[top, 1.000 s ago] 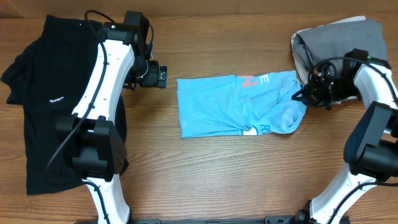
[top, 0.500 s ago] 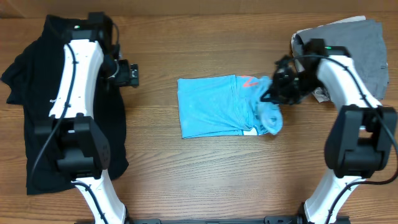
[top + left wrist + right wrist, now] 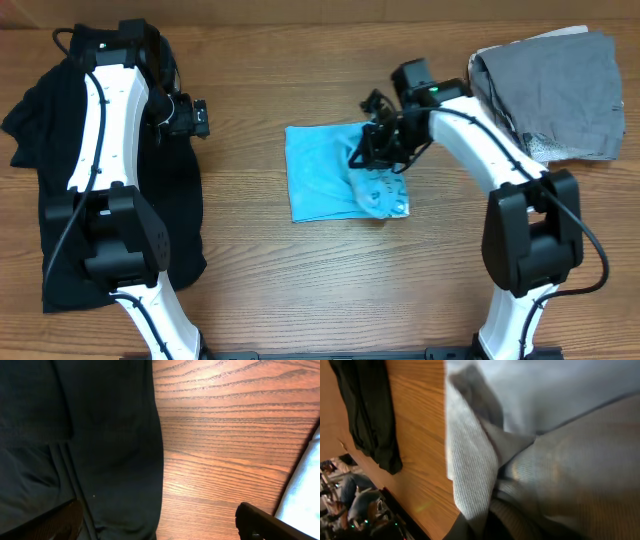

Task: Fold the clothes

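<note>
My right pincer [image 3: 372, 152] looks clamped on the blue shirt [image 3: 320, 185], which lies mid-surface [image 3: 330, 290] with its right side bunched up. My left pincer [image 3: 190, 118] hangs wide over the right edge of the black garment [image 3: 60, 200].

Table [image 3: 300, 290]; blue shirt [image 3: 318, 185] ctr; black garment [image 3: 45, 150] L; grey garment [image 3: 555, 90] R

A wooden table [image 3: 330, 300] is filling the overhead view, grain running 9 to 3 o'clock. Light is glinting off it.
</note>
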{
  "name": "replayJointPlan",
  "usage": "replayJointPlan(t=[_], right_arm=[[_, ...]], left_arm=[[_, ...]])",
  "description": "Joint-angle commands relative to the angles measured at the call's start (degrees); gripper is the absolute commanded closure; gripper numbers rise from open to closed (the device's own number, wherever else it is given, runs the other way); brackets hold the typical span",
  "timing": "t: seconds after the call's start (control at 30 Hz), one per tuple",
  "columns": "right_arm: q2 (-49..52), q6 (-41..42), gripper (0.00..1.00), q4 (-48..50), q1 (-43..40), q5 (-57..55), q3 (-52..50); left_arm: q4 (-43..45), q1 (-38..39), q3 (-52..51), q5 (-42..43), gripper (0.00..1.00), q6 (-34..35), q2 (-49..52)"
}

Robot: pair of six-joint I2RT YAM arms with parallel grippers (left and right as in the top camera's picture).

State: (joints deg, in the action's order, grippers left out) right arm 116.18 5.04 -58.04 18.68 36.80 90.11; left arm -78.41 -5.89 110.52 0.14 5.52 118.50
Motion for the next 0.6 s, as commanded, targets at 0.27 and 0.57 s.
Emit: replayJointPlan(t=[0.27,0.57], right_arm=[[-2.54,11.21,0.94,9.77,10.38,-6.34,1.51],[-2.36,12.63,0.36,12.41,16.0,-8.0,1.53]], left_arm=[[0.09,-0.09,0.7,-0.52,0.0,-1.29,-1.36],[0.7,-0.09,0.63,-0.09,0.0,-1.29,-1.36]])
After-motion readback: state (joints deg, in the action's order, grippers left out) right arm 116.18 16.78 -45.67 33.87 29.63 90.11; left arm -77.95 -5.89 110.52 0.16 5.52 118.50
